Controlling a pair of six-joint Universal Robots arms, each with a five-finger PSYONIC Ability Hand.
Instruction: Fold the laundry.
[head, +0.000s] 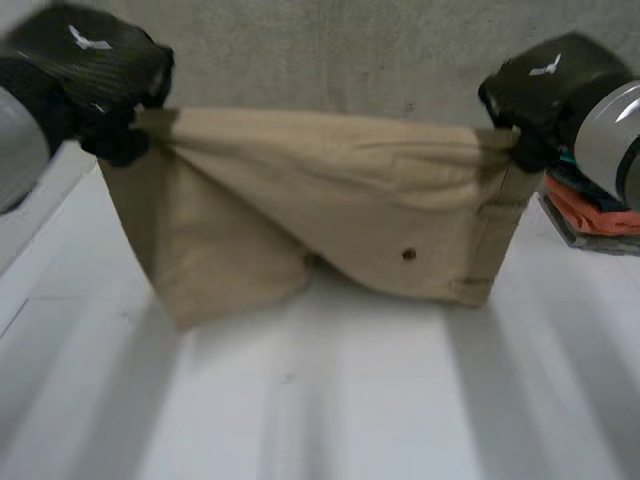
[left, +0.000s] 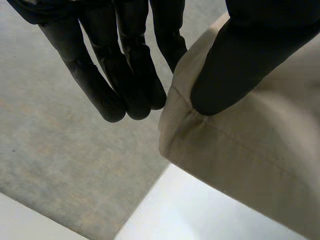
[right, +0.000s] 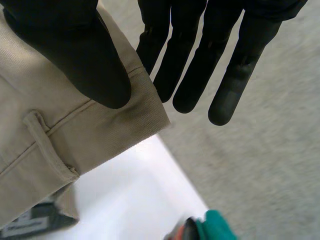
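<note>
A white table (head: 330, 400) fills the foreground, with a grey wall (head: 330, 50) beyond its far edge. Over the far part of the table a beige garment (head: 330, 200) hangs spread out, held up by its two top corners. Its lower edge is down near the table top, though whether it touches cannot be told. A small dark button (head: 408, 254) sits low on the garment's front, and a belt loop (head: 492, 215) runs down the side nearest the right hand.

Just beyond that same side of the garment lies a pile of clothes (head: 592, 205), orange with some teal, on a grey flat base (head: 585, 238). Whether the base is a tray or a board cannot be told. The right wrist view shows a bit of the teal and orange (right: 216, 227) on the table, apart from the garment's corner.

The left hand (head: 100, 90) is at the garment's top corner farthest from the pile. In its wrist view the thumb (left: 235, 65) presses the hemmed corner of the cloth (left: 240, 150) against a finger behind it, while the other fingers (left: 125, 75) hang straight and close together beside the hem.

The right hand (head: 545, 85) holds the opposite top corner. Its thumb (right: 85, 55) pins the cloth (right: 60, 130) against a finger behind, and the remaining fingers (right: 200, 65) are straight, slightly spread, clear of the fabric.
</note>
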